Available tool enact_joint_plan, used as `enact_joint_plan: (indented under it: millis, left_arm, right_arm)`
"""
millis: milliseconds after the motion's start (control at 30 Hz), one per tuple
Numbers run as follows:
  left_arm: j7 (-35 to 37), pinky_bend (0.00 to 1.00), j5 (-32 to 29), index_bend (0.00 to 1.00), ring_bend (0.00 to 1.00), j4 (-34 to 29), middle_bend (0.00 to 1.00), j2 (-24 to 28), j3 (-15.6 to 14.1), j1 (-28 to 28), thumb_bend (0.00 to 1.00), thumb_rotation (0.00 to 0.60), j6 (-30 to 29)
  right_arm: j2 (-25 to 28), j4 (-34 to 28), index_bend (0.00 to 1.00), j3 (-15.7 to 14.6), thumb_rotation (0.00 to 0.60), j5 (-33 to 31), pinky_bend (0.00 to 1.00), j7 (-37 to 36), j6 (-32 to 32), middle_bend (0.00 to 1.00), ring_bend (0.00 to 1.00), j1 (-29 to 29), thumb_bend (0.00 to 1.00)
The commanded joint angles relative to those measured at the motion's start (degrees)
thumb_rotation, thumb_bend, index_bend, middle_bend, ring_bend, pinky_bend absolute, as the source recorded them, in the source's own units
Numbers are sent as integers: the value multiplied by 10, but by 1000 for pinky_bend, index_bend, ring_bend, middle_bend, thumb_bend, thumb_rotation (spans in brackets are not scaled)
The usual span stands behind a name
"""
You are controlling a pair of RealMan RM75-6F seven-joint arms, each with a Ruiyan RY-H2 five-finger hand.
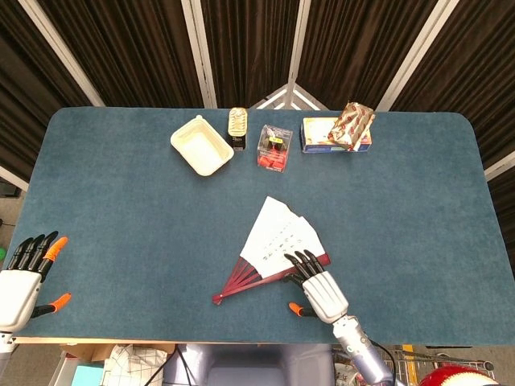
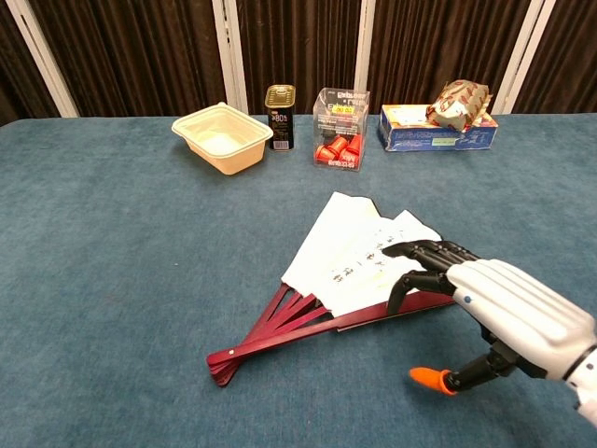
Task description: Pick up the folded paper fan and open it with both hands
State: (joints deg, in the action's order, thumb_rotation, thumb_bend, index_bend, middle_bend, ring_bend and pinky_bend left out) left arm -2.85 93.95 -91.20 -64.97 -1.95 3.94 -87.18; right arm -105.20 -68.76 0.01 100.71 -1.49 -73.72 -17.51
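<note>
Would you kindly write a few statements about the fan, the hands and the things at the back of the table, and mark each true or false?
1. The fan lies partly spread on the table. True.
2. The right hand is over the fan's near edge. True.
3. The left hand grips the fan's ribs. False: it is at the table's left corner, far from the fan, holding nothing.
4. The cream tray lies on the fan. False: it sits at the back beside the tin can.

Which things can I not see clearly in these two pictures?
- Whether the right hand touches the paper fan: its own fingers hide the contact in both views.
- The fan's right rib end: covered by that hand.
- The left hand: head view only, cut by the left edge.
- The writing on the fan, and the dark can label: too small.
</note>
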Motion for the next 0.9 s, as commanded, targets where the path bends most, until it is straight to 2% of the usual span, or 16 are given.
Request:
enact_joint_plan:
  millis: [33,500,900]
  left_arm:
    - [0,0,-2,0,0,-1,0,0,0,1,0,600,2]
    - [3,0,-10,0,0,-5,0,4,2,3,0,600,10]
    - [3,0,-16,0,0,-8,0,5,3,4,0,600,13]
  right_arm:
    - [-22,15,411,8,600,-8,0,0,5,117,9,-9,219]
    - [-82,57,424,30,600,-27,0,5,14,123,9,-42,233]
    - [-117,75,456,11,600,-29,0,4,12,137,9,-49,237]
